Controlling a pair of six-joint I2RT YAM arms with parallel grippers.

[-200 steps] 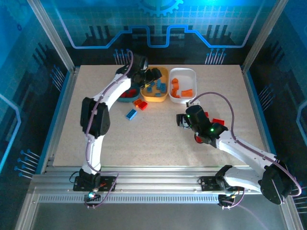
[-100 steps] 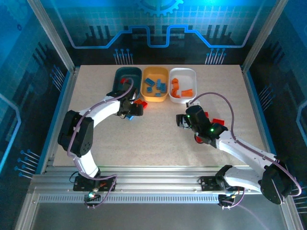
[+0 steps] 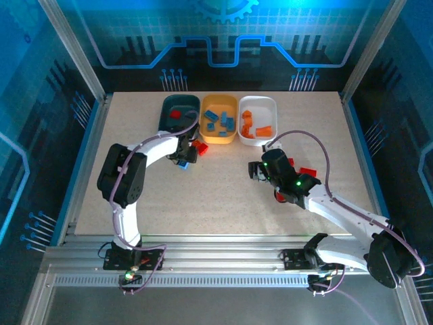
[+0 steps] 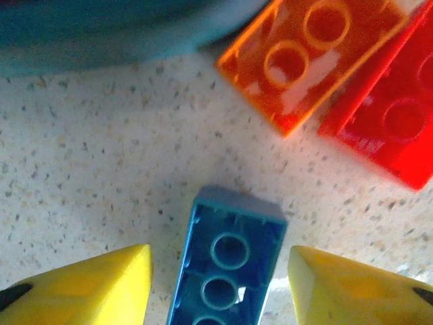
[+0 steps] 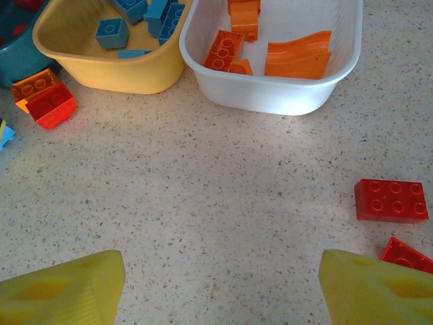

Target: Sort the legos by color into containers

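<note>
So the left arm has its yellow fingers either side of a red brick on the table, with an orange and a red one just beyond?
Not quite: the left gripper has its fingers either side of a blue brick, not a red one; the left wrist view shows it. It does lie on the table, with an orange brick and a red brick just beyond.

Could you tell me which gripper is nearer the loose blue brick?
Left. The left gripper straddles the blue brick; the right gripper sits far to its right, near two red bricks.
</note>
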